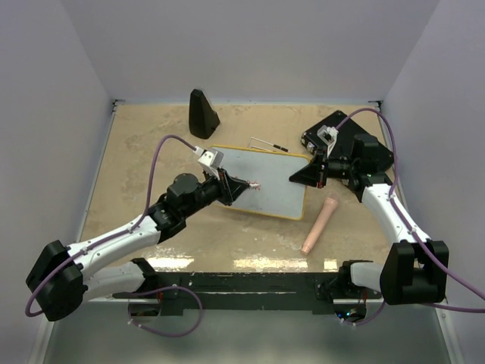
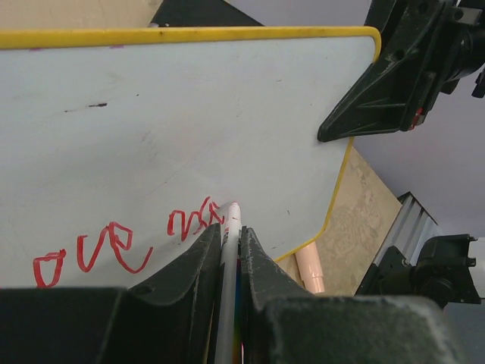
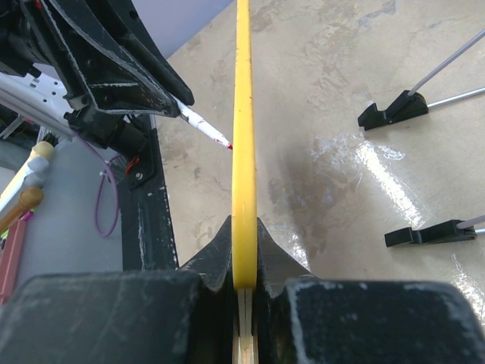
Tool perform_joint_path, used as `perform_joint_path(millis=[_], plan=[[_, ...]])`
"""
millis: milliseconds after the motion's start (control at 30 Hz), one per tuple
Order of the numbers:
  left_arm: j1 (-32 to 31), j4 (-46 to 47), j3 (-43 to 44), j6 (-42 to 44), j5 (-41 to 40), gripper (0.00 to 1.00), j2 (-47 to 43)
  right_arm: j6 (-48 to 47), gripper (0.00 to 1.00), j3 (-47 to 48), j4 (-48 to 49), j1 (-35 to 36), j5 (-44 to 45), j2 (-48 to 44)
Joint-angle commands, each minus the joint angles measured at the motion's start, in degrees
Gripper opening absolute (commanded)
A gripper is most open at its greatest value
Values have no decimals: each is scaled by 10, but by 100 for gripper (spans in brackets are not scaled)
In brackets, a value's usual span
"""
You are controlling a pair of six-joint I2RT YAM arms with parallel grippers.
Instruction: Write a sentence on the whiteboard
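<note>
One whiteboard (image 1: 265,182) lies at the middle of the counter (image 1: 144,152), a little toward its right edge. The two claws each grip one thing. The left claw (image 2: 229,233) is pressed together on a single white marker (image 2: 229,258). The marker's red tip meets the board surface at the end of the sentence (image 2: 114,246). The sentence is one short row of loose red strokes across the board's middle. The right claw (image 3: 242,227) pinches the board's yellow rim on its right side, with the rim running edge-on between the fingers.

Just beside that rim, two small black feet (image 3: 394,114) on thin metal rods rest on the counter. One peach-coloured cylinder (image 1: 319,225) lies near the board's near right corner, apart from it. One black wedge (image 1: 203,114) stands by the counter's far edge, and one black block (image 1: 345,140) sits toward the far right corner.
</note>
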Motion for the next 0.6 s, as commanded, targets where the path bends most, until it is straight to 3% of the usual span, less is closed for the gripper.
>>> perform_joint_path(millis=[0, 567], plan=[[-1, 33, 31, -6, -1, 0, -13, 8, 0, 4, 26, 1, -45, -19], [0, 33, 60, 16, -35, 0, 32, 8, 0, 4, 26, 0, -45, -21]])
